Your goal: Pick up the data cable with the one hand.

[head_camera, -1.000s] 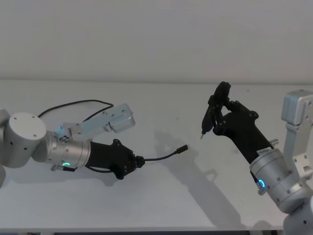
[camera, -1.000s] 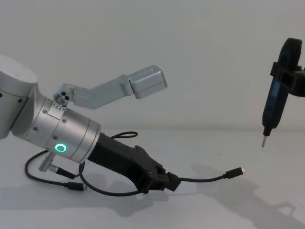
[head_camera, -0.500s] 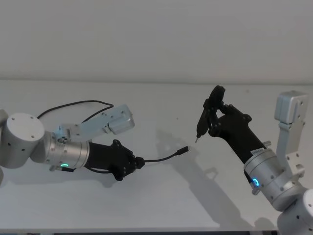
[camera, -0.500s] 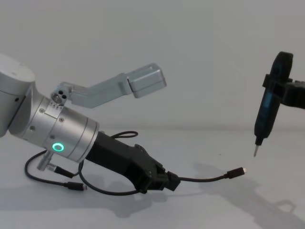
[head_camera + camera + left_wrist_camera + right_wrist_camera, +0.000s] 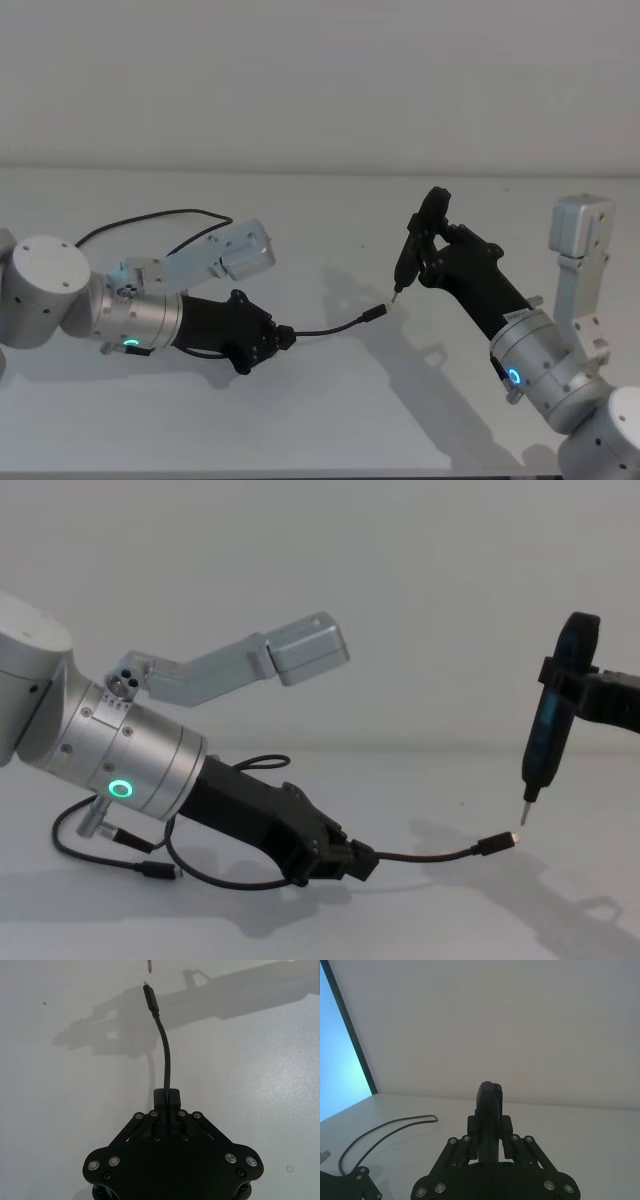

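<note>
The data cable (image 5: pixel 335 324) is a thin black cord on the white table. My left gripper (image 5: pixel 280 338), the blocky black hand on a silver wrist with a green ring, is shut on it. From the left gripper (image 5: pixel 355 865) the free end runs right to a silver-tipped plug (image 5: pixel 497 842), which the left wrist view shows as plug (image 5: pixel 150 997). Behind the hand, slack loops (image 5: pixel 150 215) trail on the table. My right gripper (image 5: pixel 432 252) is shut on a slender dark pointed tool (image 5: pixel 545 735). Its tip (image 5: pixel 394 293) hovers just above the plug.
A second small plug (image 5: pixel 160 872) of the cable lies under the left wrist. Silver camera brackets stick out over the left arm (image 5: pixel 245 245) and beside the right arm (image 5: pixel 575 235). A pale wall closes off the table's far edge.
The right arm has carried the pointed tool left and down, so its tip now sits close to the cable's plug. The left gripper keeps its hold and has barely shifted.
</note>
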